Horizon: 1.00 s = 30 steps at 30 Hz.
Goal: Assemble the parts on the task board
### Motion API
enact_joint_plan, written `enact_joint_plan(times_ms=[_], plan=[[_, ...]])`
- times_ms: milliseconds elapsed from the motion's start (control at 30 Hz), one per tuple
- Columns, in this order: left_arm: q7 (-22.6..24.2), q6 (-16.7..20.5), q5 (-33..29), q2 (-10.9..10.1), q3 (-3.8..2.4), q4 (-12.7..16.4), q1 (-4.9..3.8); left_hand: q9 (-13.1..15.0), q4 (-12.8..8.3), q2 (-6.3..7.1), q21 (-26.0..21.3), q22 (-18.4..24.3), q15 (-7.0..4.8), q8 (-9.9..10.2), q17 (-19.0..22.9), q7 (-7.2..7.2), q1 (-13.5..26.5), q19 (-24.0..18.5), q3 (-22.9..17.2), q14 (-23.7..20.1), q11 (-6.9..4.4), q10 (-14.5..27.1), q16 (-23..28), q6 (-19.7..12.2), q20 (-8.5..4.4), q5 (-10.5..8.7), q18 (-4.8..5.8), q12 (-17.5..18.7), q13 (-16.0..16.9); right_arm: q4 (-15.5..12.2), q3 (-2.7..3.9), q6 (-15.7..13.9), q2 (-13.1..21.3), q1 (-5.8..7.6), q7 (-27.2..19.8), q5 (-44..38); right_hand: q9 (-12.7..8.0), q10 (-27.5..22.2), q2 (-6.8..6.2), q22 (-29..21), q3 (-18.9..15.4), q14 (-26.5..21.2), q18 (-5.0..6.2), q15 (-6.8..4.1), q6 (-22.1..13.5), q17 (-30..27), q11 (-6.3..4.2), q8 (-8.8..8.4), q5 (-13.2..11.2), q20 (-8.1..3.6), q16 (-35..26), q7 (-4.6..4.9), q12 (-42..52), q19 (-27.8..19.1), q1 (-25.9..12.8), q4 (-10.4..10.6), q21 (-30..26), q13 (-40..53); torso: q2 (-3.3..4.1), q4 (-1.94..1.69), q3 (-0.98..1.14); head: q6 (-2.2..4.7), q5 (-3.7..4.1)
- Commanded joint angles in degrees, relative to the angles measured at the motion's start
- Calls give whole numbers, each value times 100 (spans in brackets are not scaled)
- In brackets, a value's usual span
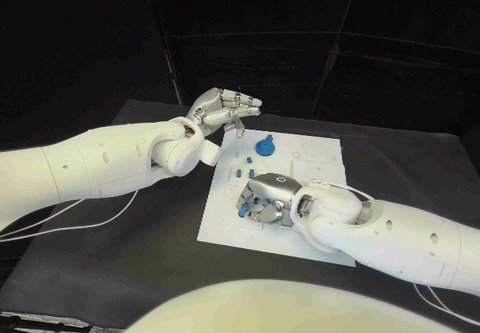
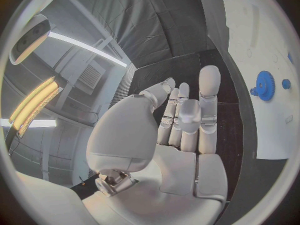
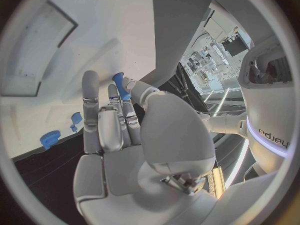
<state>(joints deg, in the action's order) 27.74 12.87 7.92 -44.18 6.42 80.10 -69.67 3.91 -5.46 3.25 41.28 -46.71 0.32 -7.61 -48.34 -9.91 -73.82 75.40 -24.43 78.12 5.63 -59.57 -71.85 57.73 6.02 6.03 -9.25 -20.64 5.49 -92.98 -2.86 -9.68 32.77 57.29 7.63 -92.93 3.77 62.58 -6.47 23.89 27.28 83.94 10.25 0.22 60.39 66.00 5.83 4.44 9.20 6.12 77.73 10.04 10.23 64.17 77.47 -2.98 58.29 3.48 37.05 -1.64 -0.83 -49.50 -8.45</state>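
The white task board (image 1: 322, 168) lies in the middle of the black table. A blue gear (image 1: 265, 146) stands near its far left corner, also seen as the blue gear (image 2: 265, 85) in the left wrist view. Small blue pegs (image 1: 247, 171) lie in front of the gear. My right hand (image 1: 268, 198) hovers palm down over the board's left middle, with blue pieces under its fingers. In the right wrist view a blue peg (image 3: 119, 85) sits pinched between its thumb and a fingertip. My left hand (image 1: 223, 108) is raised beyond the board's far left corner, fingers loosely extended, holding nothing.
Two more blue parts (image 3: 50, 138) lie on the board (image 3: 75, 60) beside my right hand. White cables (image 1: 100, 216) trail over the table under my left arm. The board's right half has recesses and bare white surface.
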Motion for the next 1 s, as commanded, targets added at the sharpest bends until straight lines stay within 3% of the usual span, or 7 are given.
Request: enact_joint_plan(times_ms=[33, 600, 767, 1000], plan=[[16, -69, -11, -1, -3, 11, -12, 2, 2, -13, -19, 7, 27, -15, 7, -3, 8, -4, 0, -6, -1, 34, -9, -54, 7, 11, -31, -29, 9, 15, 0, 118, -22, 4, 57, -114, 0, -98, -22, -12, -4, 133, 24, 60, -47, -59, 30, -45, -22, 21, -44, 3, -50, -55, -55, 16, -23, 6, 1, 4, 3, -7, -1], [3, -78, -11, -2, -3, 8, -12, 2, 2, -13, -19, 7, 27, -15, 7, -3, 8, -4, 0, -6, -1, 34, -9, -54, 7, 11, -31, -29, 9, 22, -8, 2, -39, 4, -25, -217, -4, -265, -151, -36, -131, 100, 35, 96, -215, -157, 63, -84, -38, 71, -107, 16, -82, -89, -164, 5, -56, 23, -3, 1, 1, 1, 3], [-5, -89, -11, 2, -3, 5, -12, 3, 2, -17, -24, 7, 29, -27, 11, -5, 9, -9, 1, -11, 2, 54, -14, -66, 10, 9, -33, -51, 12, -11, -9, -202, -13, 2, -76, -218, -15, -390, -239, -61, -317, 77, 38, 102, -620, -219, 63, -95, -7, 83, -147, 3, -72, -98, -184, -35, -87, 25, -1, 6, 7, 7, -3], [-9, -93, -11, 8, -3, -2, -12, 3, 2, -17, -24, 7, 29, -27, 11, -5, 9, -9, 1, -11, 2, 54, -14, -66, 10, 9, -33, -51, 12, -71, -9, -578, 34, -4, -245, -181, -8, -661, -235, -103, -664, 32, 37, 90, -1131, -326, 44, -92, 29, 77, -215, -39, -26, -115, -145, -82, -145, 32, -2, 4, 4, 15, 12]])
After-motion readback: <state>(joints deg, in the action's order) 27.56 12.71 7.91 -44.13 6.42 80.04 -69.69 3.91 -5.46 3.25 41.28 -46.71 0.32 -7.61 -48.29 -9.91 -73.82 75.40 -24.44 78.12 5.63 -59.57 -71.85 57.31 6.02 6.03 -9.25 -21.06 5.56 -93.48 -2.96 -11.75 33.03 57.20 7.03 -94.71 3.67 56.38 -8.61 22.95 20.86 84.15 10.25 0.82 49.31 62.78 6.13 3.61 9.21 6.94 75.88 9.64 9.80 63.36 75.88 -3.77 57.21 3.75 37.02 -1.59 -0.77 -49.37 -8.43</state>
